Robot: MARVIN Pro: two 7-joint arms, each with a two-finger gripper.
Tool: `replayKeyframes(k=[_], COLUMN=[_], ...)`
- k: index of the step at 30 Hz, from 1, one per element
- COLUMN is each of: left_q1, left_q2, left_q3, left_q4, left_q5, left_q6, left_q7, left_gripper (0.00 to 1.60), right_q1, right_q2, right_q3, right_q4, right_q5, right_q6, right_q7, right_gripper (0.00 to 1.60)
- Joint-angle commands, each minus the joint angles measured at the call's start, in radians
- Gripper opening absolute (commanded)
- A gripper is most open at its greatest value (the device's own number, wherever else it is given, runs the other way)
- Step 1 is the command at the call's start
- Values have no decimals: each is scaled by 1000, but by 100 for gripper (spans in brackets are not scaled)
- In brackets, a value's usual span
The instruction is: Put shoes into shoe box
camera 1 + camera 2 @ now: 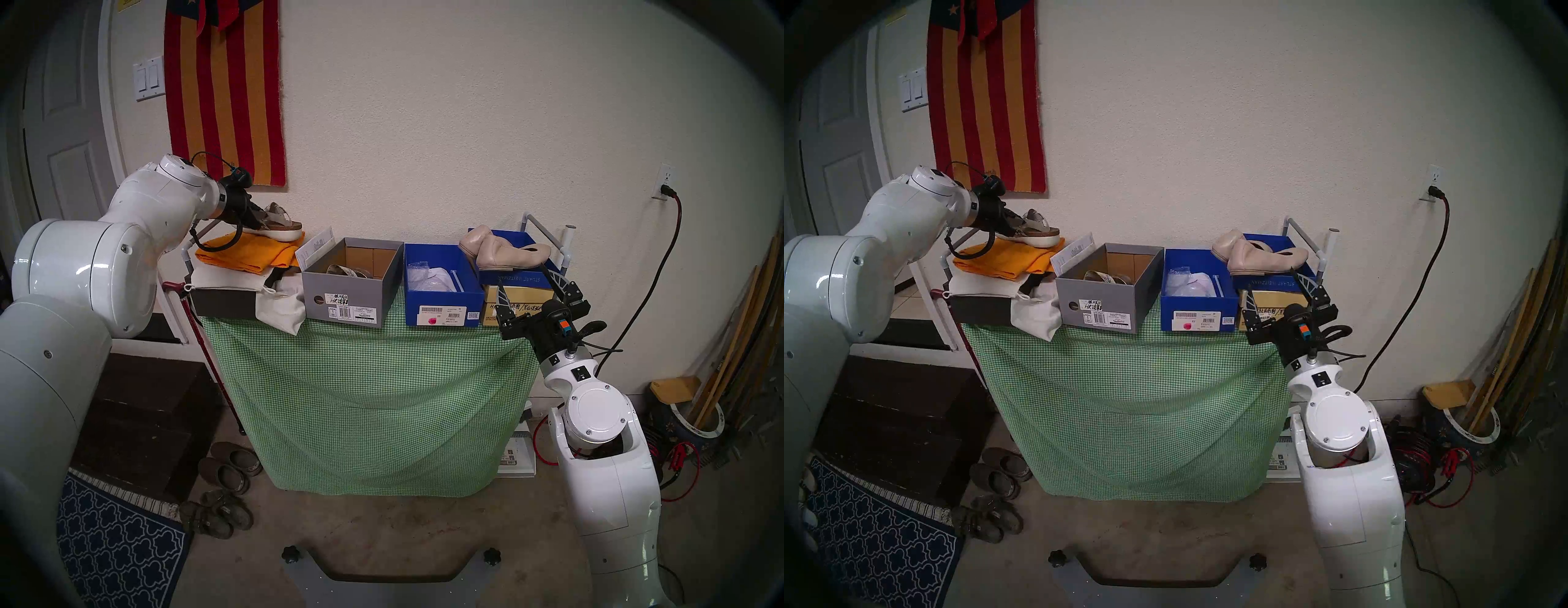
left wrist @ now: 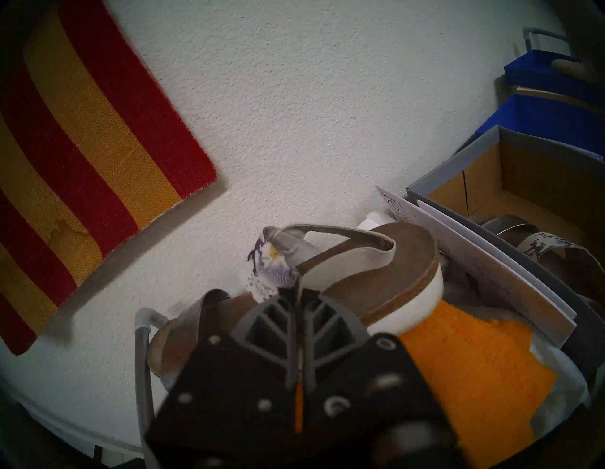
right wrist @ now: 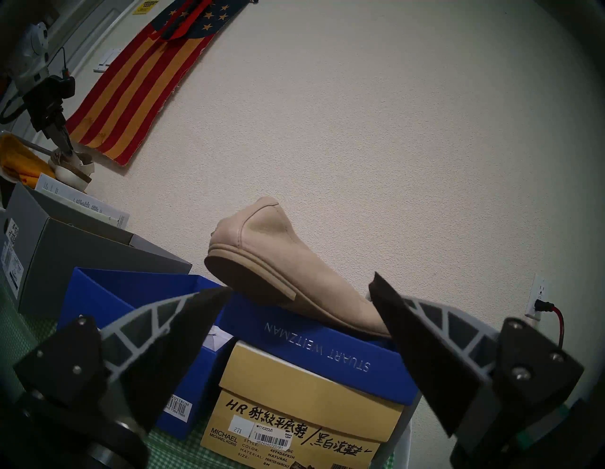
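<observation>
A table draped in a green checked cloth (image 1: 373,382) is carrying the whole job, with a grey shoe box (image 1: 348,285) standing open left of centre, an open blue box (image 1: 441,285) sitting just to its right, and a blue lid (image 1: 519,278) lying on a tan box (image 1: 515,303) at the far right. The task is looking roughly a quarter done: 1 platform sandal (image 1: 352,271) is lying inside the grey box, while the other 3 shoes are waiting outside. The blue box is holding only white wrapping so far. The 2 beige flats (image 1: 505,251) are resting on the blue lid, their heels overhanging toward the blue box. The second sandal (image 1: 280,225) is sitting on folded orange cloth (image 1: 244,254) at the left, just beside the grey box. The left gripper (image 2: 296,291) is pinching this sandal's printed strap, fingers pressed together on it. The right gripper (image 3: 299,296) is hovering near the tan box below the flats, fingers spread wide and holding nothing. Left to do, by my reading: carrying the sandal into the grey box, then moving both flats.
</observation>
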Motion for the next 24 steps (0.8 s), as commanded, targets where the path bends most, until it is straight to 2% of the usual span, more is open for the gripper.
replayKeyframes(k=[1, 11, 17, 21, 24], left_q1=[-6, -71, -99, -116, -131], left_q2=[15, 50, 41, 22, 13], left_q3=[3, -33, -35, -42, -46], left_q4=[-15, -49, -68, -72, -75], left_q5=[2, -26, -24, -36, -49], left_q6=[-28, -59, -69, -84, -121], left_q7=[-18, -51, -74, -160, -243], left_gripper=[0, 0, 0, 0, 0], right_q1=[-1, -1, -1, -1, -1], right_q2=[3, 2, 2, 2, 2], right_q3=[-1, -1, -1, -1, -1], right_q4=[0, 0, 0, 0, 0], right_q5=[-3, -3, -3, -3, -3], right_q6=[2, 1, 1, 1, 1], right_q7=[2, 2, 2, 2, 2], right_gripper=[160, 160, 160, 160, 160])
